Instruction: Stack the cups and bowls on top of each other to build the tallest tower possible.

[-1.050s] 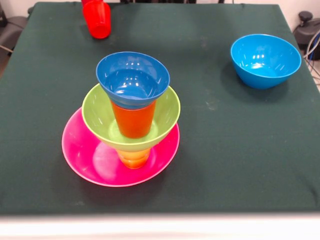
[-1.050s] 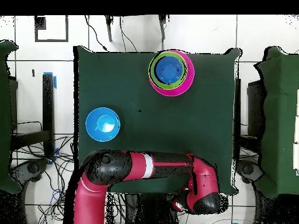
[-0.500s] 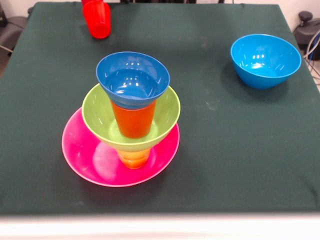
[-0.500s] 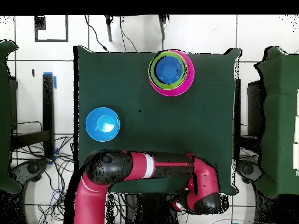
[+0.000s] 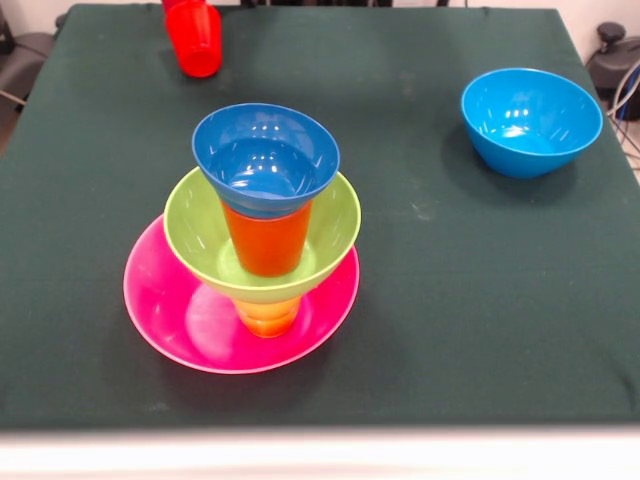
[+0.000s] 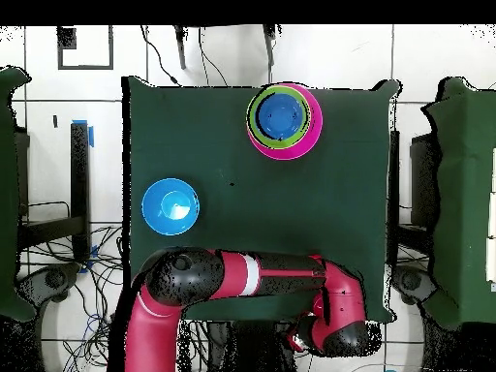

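Tower (image 5: 262,235): pink bowl (image 5: 180,320), yellow cup (image 5: 267,316), green bowl (image 5: 335,225), orange cup (image 5: 267,240), blue bowl (image 5: 265,160). Light blue bowl (image 5: 530,120) empty, far right. Jaws: cannot tell.

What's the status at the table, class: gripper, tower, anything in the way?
Gripper state unreadable, arm drawn back off the table. Tower standing, dark blue bowl on top. Light blue bowl and red cup unstacked, clear of the tower.

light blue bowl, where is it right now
In the front view the light blue bowl sits alone at the table's upper right, well apart from the tower.
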Controlling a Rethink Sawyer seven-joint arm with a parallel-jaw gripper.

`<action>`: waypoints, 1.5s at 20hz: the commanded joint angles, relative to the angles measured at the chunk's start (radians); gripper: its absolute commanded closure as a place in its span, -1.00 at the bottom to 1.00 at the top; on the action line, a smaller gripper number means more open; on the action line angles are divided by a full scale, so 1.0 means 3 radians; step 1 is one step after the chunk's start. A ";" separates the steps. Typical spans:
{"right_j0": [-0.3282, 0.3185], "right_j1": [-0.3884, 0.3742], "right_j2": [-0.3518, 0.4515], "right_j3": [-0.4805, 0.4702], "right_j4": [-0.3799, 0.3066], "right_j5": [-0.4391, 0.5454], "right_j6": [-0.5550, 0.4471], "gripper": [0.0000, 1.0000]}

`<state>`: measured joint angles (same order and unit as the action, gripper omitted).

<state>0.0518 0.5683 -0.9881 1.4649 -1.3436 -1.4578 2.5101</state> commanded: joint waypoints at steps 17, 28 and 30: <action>-0.0054 0.0139 0.0683 -0.1367 0.1016 0.1713 0.1178 -1.00; 0.0257 0.0227 0.0564 -0.0886 0.0791 0.1741 0.1229 -1.00; 0.0322 0.0182 0.0610 -0.0744 0.0836 0.1763 0.1237 -1.00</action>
<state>0.1277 0.5600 -0.9915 1.4821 -1.3339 -1.3991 2.6295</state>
